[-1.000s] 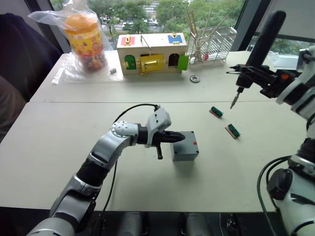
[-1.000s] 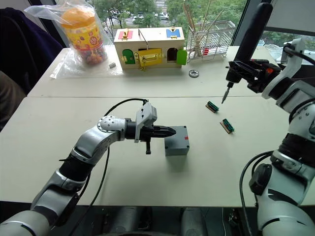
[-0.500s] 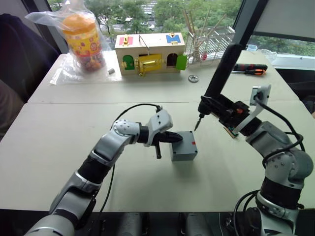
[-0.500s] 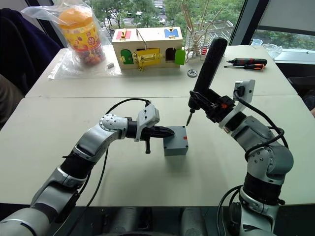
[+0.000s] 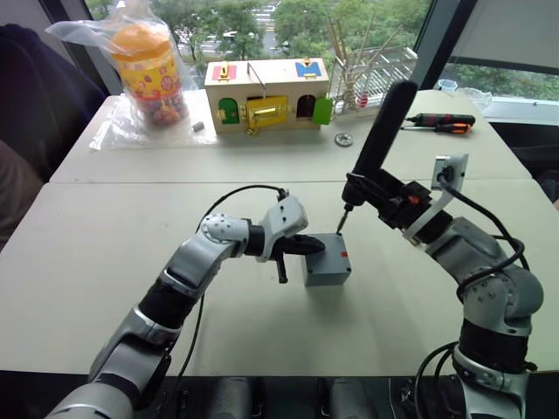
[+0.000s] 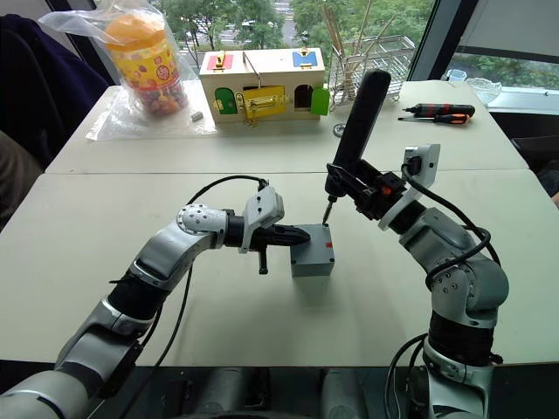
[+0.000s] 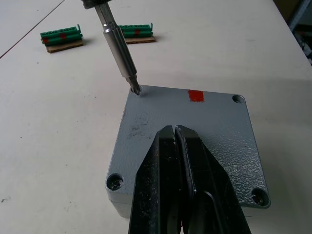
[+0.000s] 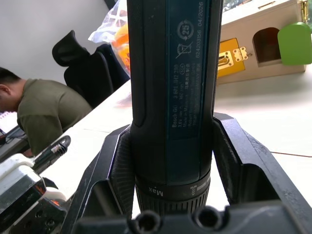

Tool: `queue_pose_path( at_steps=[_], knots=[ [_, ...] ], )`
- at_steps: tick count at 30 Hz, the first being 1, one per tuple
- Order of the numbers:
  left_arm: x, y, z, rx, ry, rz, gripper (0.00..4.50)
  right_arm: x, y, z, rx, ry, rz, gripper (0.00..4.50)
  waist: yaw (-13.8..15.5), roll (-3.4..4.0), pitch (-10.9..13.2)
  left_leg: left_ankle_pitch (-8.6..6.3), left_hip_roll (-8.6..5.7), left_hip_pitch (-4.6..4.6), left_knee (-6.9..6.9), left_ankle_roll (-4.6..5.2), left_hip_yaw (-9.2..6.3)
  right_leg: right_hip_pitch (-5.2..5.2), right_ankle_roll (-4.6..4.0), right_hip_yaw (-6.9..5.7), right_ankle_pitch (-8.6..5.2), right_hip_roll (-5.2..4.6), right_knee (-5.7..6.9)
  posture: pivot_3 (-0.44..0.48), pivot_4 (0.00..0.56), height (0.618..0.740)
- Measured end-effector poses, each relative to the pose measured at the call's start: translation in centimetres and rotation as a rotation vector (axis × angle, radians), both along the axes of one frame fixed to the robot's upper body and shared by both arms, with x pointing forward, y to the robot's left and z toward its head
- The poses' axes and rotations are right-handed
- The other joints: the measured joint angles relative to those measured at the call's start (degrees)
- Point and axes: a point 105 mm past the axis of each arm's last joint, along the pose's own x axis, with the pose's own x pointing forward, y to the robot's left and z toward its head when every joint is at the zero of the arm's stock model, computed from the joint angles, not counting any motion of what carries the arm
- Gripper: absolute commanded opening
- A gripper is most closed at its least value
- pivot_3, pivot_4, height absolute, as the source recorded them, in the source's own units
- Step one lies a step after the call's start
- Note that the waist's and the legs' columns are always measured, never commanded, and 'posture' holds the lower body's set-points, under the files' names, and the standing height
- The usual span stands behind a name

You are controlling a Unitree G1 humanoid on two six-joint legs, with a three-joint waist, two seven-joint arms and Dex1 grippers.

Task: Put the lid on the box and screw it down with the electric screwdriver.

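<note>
At the upper left of the head views a bagged snack jar (image 5: 150, 65) stands on the far worktop (image 5: 79, 262), with the wooden lock box (image 5: 267, 94) to its right.

Left of centre, the left gripper (image 5: 307, 246) has its two black fingers (image 7: 187, 185) clenched together with nothing between them. In the left wrist view they lie flat on top of the lid (image 7: 195, 126), apparently pressing it down. The lid already sits on the box (image 5: 327, 269), which stands at the middle of the frame, its red mark (image 7: 195, 95) near the far edge. The box lies directly under and ahead of the left fingers.

To the right, the right gripper (image 8: 170, 165) is clamped around the electric screwdriver (image 5: 377, 135), one finger on either side of the dark barrel. The driver's long axis slants, body up toward the top right of centre, bit (image 7: 119, 51) pointing down and left. Its tip meets the lid's far right corner, at or in the screw hole there; a screw head cannot be made out under it. The other three corner holes (image 7: 115, 182) are visible.

The coming move depends on the bit staying lined up with that corner hole while the left arm steadies the lid. The tilt could make the tip slip.

Further right, two green terminal blocks (image 7: 61, 38) lie on the worktop and hand screwdrivers (image 5: 441, 122) rest at the upper right.
</note>
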Motion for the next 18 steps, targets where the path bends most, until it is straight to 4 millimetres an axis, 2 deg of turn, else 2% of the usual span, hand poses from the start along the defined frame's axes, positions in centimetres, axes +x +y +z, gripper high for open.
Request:
queue_pose_path(
  at_steps=[12, 18],
  knots=[
    [-0.01, -0.13, 0.01, -0.003, 0.000, 0.000, 0.00, 0.29, -0.72, -0.36, 0.000, -0.010, -0.036, 1.85, 0.0, 0.00, 0.0, -0.01, 0.00, 0.00, 0.00, 0.01, 0.00, 0.00, 0.00, 0.01, 0.00, 0.00, 0.00, 0.000, 0.150, 0.708],
    [-0.01, -0.17, 0.00, -0.002, -0.001, 0.000, 0.00, 0.44, -0.37, -0.39, -0.001, -0.024, -0.033, 1.85, 0.0, 0.00, 0.0, -0.01, 0.01, 0.00, 0.00, 0.01, 0.00, 0.00, 0.00, 0.01, 0.00, 0.00, 0.00, 0.000, 0.150, 0.708]
  ],
)
